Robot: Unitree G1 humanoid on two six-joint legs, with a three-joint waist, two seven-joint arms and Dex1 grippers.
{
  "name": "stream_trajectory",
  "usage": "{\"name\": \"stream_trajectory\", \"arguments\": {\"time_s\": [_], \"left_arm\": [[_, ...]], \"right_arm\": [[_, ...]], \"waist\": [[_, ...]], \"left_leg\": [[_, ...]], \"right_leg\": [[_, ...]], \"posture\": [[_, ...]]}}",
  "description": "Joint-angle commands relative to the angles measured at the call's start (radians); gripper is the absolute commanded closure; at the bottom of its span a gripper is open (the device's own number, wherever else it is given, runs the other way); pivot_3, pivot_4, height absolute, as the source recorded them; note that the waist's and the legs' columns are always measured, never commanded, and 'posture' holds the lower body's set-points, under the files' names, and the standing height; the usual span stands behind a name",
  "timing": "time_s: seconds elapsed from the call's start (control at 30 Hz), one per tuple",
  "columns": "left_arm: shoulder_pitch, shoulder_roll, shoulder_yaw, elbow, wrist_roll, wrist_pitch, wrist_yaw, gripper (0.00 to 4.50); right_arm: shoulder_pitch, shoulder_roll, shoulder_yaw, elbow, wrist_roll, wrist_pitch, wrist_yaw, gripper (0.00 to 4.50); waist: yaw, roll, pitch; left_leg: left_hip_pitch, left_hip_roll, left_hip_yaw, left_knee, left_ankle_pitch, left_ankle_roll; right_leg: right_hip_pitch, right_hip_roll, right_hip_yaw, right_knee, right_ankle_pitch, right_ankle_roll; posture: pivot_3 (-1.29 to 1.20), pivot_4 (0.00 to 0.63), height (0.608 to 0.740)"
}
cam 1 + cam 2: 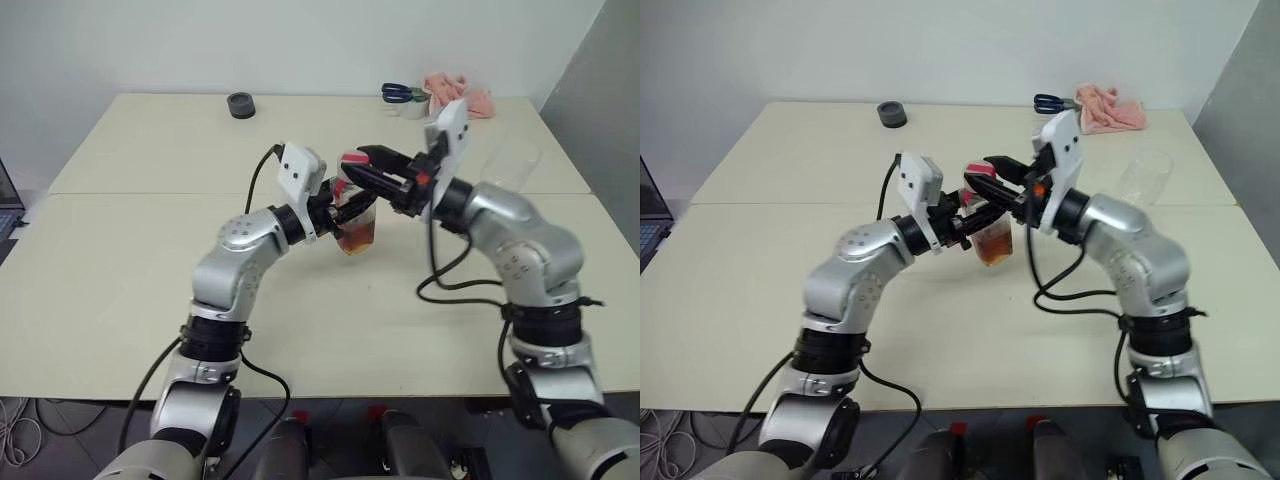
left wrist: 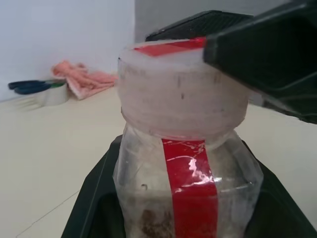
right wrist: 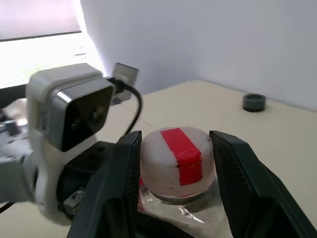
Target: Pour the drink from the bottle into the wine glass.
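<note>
Your left pincer (image 1: 965, 222) grips the body of the bottle (image 1: 355, 215) and holds it raised above the surface (image 1: 150, 290), between the two arms. Your right pincer (image 3: 174, 163) reaches in from the opposite side, its two black fingers (image 3: 237, 178) flanking the white cap (image 3: 177, 161) with its red top; they sit against the cap's sides, though how firm the hold is cannot be told. The drink (image 1: 358, 238), amber, sits low in the bottle. The wine glass (image 1: 1142, 178) stands empty, well apart beyond your right pincer's arm.

The task looks to be in its early part: bottle lifted, cap on, nothing poured. Left to do: unscrew the cap, carry the bottle to the glass, tip it.

A red strip (image 2: 192, 188) runs down the bottle; no brand or writing can be read.
</note>
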Motion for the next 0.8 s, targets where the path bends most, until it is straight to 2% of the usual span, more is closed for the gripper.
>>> {"name": "stream_trajectory", "arguments": {"time_s": [0.03,0.13,0.27,0.33,0.4,0.53,0.63,0.8], "left_arm": [[-0.026,0.056,-0.004,-0.209,-0.182,0.129,-0.115,2.52],[-0.051,0.111,0.021,-0.285,-0.292,0.219,-0.152,2.52],[-0.077,0.168,0.032,-0.263,-0.304,0.230,-0.179,2.52],[-0.067,0.201,0.018,-0.215,-0.246,0.171,-0.209,2.52],[-0.051,0.225,0.002,-0.164,-0.183,0.096,-0.235,2.52],[-0.025,0.248,0.003,-0.050,-0.105,-0.011,-0.244,2.52],[-0.038,0.230,0.008,-0.007,-0.088,-0.050,-0.228,2.52],[-0.070,0.172,0.003,0.066,-0.054,-0.113,-0.196,2.52]], "right_arm": [[-0.116,-0.032,-0.029,0.036,0.164,0.074,0.209,2.68],[-0.172,-0.053,-0.028,0.089,0.213,0.126,0.294,2.68],[-0.195,-0.080,-0.034,0.135,0.194,0.131,0.315,2.68],[-0.182,-0.109,-0.058,0.131,0.198,0.145,0.309,1.96],[-0.163,-0.136,-0.082,0.114,0.206,0.162,0.293,1.46],[-0.056,-0.226,-0.171,-0.008,0.259,0.236,0.213,0.03],[0.048,-0.239,-0.230,-0.148,0.281,0.259,0.086,0.03],[0.154,-0.194,-0.170,-0.344,0.189,0.237,-0.138,0.03]], "waist": [[-0.005,0.000,0.000],[-0.008,0.000,0.000],[-0.006,0.000,0.000],[-0.006,0.000,0.000],[-0.004,0.001,0.000],[0.005,0.001,0.000],[0.006,0.001,0.000],[0.001,0.001,0.000]], "left_leg": [[0.000,0.000,0.000,0.000,0.000,0.000],[0.000,0.001,0.000,0.000,-0.002,0.003],[0.001,0.000,-0.002,0.001,-0.002,0.004],[0.001,0.000,-0.002,0.001,-0.001,0.004],[0.001,0.000,-0.002,0.001,-0.001,0.004],[0.000,0.000,-0.003,0.001,0.000,0.003],[-0.001,0.000,-0.003,0.001,-0.001,0.004],[-0.001,0.000,-0.001,0.001,-0.001,0.004]], "right_leg": [[0.000,0.000,0.000,0.000,0.000,0.000],[0.000,0.000,0.000,0.000,0.000,0.000],[0.002,0.000,-0.001,0.001,0.000,0.000],[0.002,0.000,-0.002,0.001,0.000,0.000],[0.002,0.000,-0.002,0.001,0.000,-0.001],[0.002,-0.001,-0.002,0.000,0.001,-0.001],[0.001,-0.001,-0.002,-0.001,0.001,-0.001],[0.000,-0.002,0.000,0.000,0.001,-0.001]], "posture": [[0.00,0.150,0.740],[0.00,0.150,0.740],[0.00,0.150,0.740],[0.00,0.150,0.740],[0.00,0.150,0.740],[0.00,0.150,0.740],[0.00,0.150,0.740],[0.00,0.150,0.740]]}}
